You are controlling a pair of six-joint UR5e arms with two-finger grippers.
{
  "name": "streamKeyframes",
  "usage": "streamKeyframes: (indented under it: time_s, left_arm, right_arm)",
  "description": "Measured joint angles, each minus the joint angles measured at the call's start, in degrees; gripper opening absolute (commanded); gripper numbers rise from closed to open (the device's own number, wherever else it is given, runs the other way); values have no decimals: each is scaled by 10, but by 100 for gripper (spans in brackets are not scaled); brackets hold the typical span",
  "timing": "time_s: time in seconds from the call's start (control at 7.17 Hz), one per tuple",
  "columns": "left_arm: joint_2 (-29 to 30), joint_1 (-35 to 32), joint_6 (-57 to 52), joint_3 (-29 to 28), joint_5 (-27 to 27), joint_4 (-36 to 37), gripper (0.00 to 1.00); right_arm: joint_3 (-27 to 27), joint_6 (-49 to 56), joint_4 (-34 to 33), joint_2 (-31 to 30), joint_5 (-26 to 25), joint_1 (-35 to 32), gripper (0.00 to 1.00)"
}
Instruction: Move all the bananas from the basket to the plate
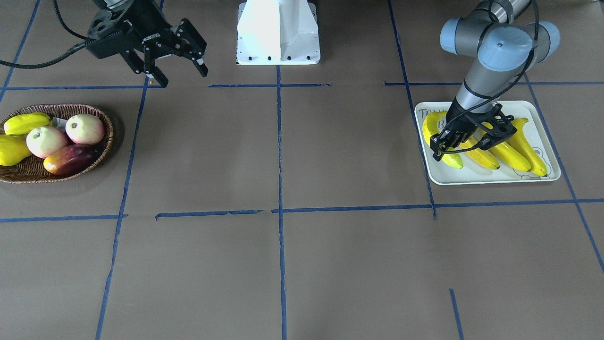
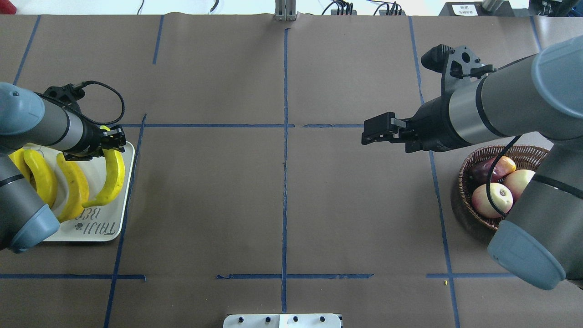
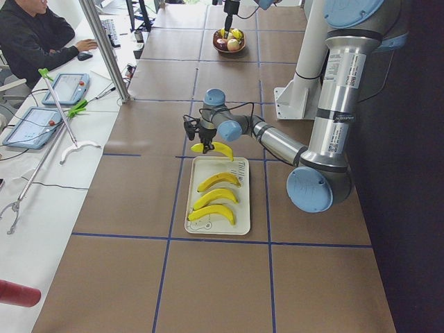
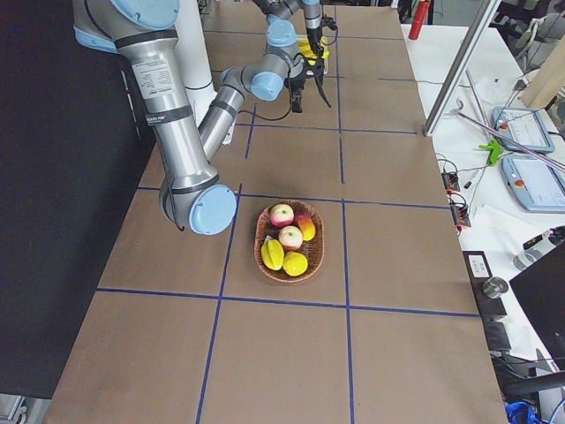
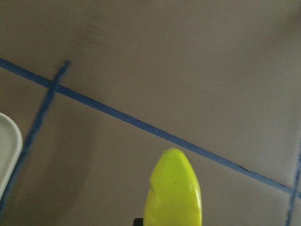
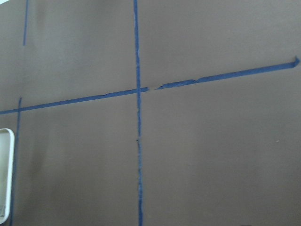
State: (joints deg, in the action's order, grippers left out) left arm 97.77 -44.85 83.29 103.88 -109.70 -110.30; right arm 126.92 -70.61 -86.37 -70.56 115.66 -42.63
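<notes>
L jaws pinch 4th banana [image 2: 114,175] by its end at plate's [image 2: 102,234] 3 o'clock rim (overhead), so on release it may tip onto table [image 2: 205,191]; R jaws wide, empty.

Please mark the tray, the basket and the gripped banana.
White rectangular tray [image 1: 490,179]: front-facing view, near rim.
Brown wicker basket [image 1: 108,137]: front-facing view, side rim.
Held yellow curved banana [image 2: 115,175]: overhead view, middle.

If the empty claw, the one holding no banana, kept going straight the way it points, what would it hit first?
The right gripper tilts downward, so it would probably meet the bare brown table near the blue tape cross, well short of the plate; depth is unclear.
</notes>
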Motion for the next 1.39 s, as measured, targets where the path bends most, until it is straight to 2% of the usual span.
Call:
streamKeyframes:
  time_s: [0.14, 0.42, 0.7, 0.98, 1.12, 1.39]
  left_arm:
    - [-7, 3, 10, -6, 4, 0, 97]
    - [-13, 11, 45, -19, 24, -3, 100]
    - [-25, 11, 2, -4, 37, 0, 100]
    - [-27, -28, -81, 35, -13, 31, 100]
    - [-26, -75, -163, 47, -53, 60, 100]
    - [-25, -184, -369, 51, -117, 132, 100]
  right_arm:
    - [-2, 30, -12, -6, 3, -15, 100]
    - [-4, 66, -24, -20, 8, -41, 100]
    - [-5, 126, -71, -28, 33, -87, 100]
    - [-11, 245, -138, -46, 47, -150, 100]
    - [-26, 322, -154, -66, 64, -192, 100]
    - [-97, 509, -161, -102, 142, -300, 100]
